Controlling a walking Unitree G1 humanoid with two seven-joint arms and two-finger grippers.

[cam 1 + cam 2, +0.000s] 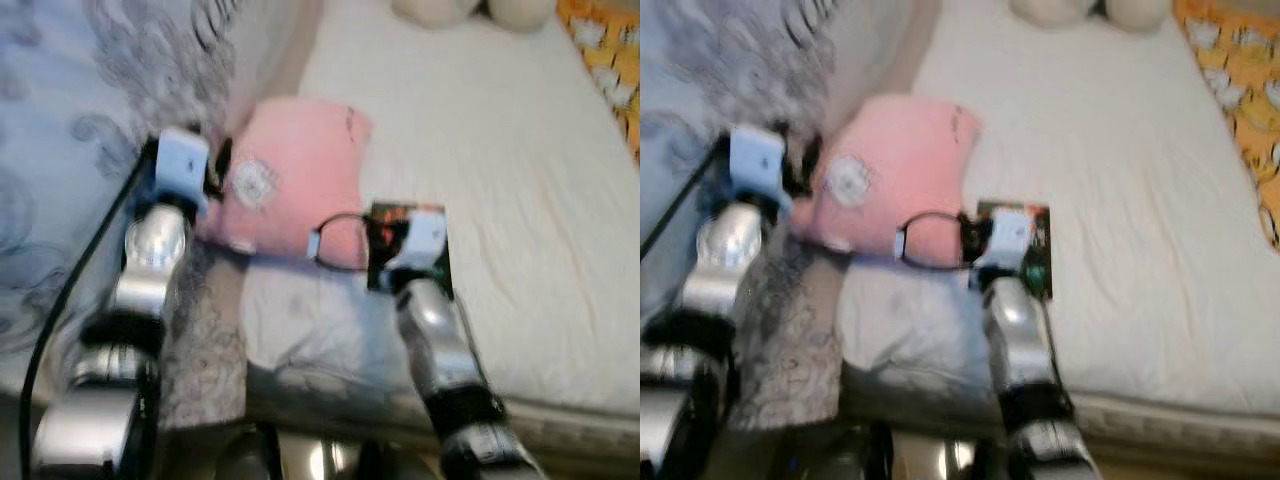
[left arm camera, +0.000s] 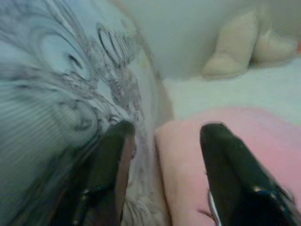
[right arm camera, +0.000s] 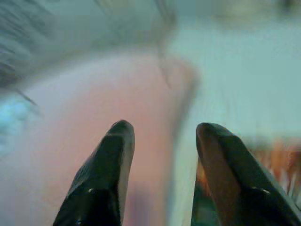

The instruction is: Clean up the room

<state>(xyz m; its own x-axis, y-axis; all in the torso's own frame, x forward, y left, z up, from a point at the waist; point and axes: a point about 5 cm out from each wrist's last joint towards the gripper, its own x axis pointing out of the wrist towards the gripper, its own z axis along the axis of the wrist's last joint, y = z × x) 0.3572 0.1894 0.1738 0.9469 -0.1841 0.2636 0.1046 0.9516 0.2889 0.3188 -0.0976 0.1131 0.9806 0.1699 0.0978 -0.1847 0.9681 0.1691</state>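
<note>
I am seeing both grippers, left point(image 2: 164, 141) and right point(image 3: 162, 136), hovering with jaws spread wide, empty, at the pink pillow point(image 1: 300, 175) on the bed point(image 1: 500, 200).

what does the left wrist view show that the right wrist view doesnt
Left wrist view: the patterned grey-blue quilt beside the left tool, and the cream plush toy at the bed's far end. Right wrist view: orange and dark green of a flat printed object under the right tool. Both: open black fingers over the soft pink pillow.
</note>
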